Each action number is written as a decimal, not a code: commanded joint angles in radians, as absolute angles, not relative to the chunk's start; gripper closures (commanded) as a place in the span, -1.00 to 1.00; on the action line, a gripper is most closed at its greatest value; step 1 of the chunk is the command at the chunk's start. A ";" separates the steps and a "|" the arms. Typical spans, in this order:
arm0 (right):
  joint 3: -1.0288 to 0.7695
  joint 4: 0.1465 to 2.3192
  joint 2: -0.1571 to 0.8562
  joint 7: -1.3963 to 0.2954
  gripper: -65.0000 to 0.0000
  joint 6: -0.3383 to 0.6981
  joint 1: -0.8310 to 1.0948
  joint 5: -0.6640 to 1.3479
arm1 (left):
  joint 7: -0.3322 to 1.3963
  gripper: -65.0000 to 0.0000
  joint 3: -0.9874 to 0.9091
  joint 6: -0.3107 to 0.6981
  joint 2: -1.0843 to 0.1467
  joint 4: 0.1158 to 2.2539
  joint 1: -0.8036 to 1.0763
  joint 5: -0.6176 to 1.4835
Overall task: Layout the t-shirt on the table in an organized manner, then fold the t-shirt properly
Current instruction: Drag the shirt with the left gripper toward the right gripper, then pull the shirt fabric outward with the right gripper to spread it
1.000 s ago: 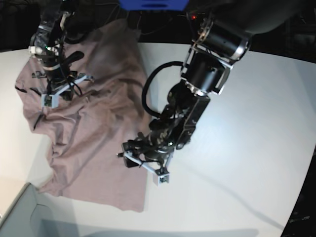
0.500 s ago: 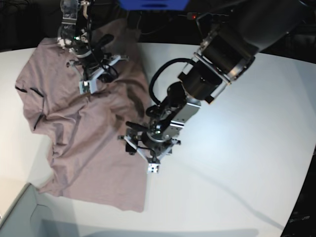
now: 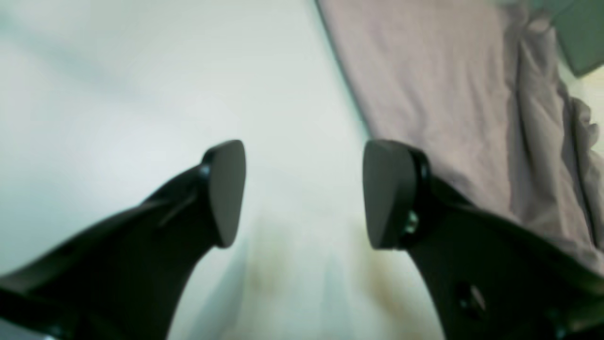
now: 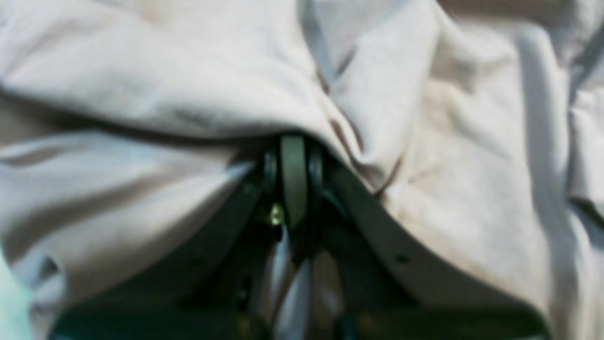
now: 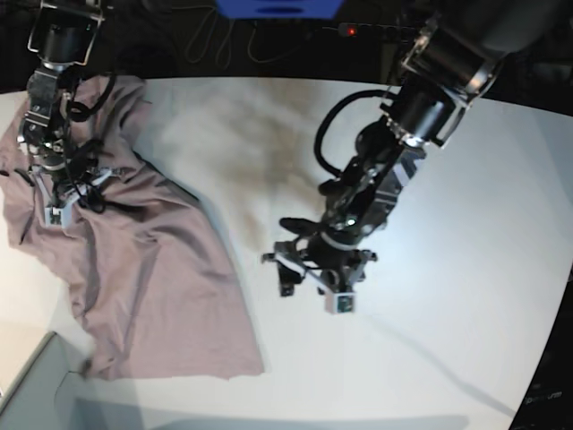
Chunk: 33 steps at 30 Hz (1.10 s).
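The mauve t-shirt (image 5: 152, 269) lies crumpled on the left part of the white table (image 5: 448, 269), its hem toward the near edge. My right gripper (image 5: 55, 193) is at the shirt's far left and is shut on a bunched fold of it. In the right wrist view the cloth (image 4: 424, 165) drapes over the closed fingertips (image 4: 295, 174). My left gripper (image 5: 291, 273) hovers open over bare table to the right of the shirt's edge. In the left wrist view its fingers (image 3: 226, 189) stand wide apart with nothing between them, and the shirt (image 3: 448, 94) lies off to the upper right.
A pale grey-green box corner (image 5: 27, 385) sits at the near left edge and also shows in the left wrist view as the box corner (image 3: 580, 38). Dark cables and a blue object (image 5: 277, 7) lie beyond the table's far edge. The left arm's black cable loops above the table's middle.
The right gripper has swung to the left, dragging the shirt with it and baring the table's middle. The left gripper has come off the cloth and moved right, over bare table.
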<state>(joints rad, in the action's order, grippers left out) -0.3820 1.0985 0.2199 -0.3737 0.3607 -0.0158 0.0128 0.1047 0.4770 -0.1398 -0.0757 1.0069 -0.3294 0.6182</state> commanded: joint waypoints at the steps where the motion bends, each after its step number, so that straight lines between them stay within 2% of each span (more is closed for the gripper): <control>1: -0.384 1.115 0.242 -0.392 1.00 0.348 -0.019 0.001 | 0.081 -0.17 0.464 -0.137 -0.093 1.082 -0.329 0.613; 6: -0.380 1.282 0.236 -0.392 1.00 0.348 -0.025 0.001 | 0.081 -0.17 0.372 -0.139 -0.222 1.303 -0.174 0.613; 9: -0.378 1.376 0.170 -0.394 1.00 0.348 -0.051 0.001 | 0.081 -0.17 0.278 -0.139 -0.277 1.391 -0.068 0.613; 12: -0.352 1.374 0.116 -0.398 1.00 0.348 -0.116 0.001 | 0.081 -0.17 0.182 -0.137 -0.318 1.454 0.028 0.613; 18: -0.185 1.135 0.087 -0.390 1.00 0.343 -0.314 0.001 | 0.081 -0.17 -0.010 -0.133 -0.338 1.529 0.213 0.613; 21: -0.127 0.905 0.085 -0.366 1.00 0.341 -0.461 0.001 | 0.081 -0.17 -0.084 -0.133 -0.337 1.554 0.280 0.613; 25: -0.114 0.611 0.068 -0.237 1.00 0.341 -0.601 0.001 | 0.081 -0.17 -0.148 -0.133 -0.334 1.569 0.344 0.613; 29: -0.113 0.450 0.065 -0.128 1.00 0.340 -0.645 0.001 | 0.081 -0.17 -0.193 -0.131 -0.331 1.596 0.383 0.613; 33: -0.107 0.403 0.039 -0.099 1.00 0.340 -0.639 0.001 | 0.081 -0.17 -0.217 -0.131 -0.334 1.596 0.384 0.613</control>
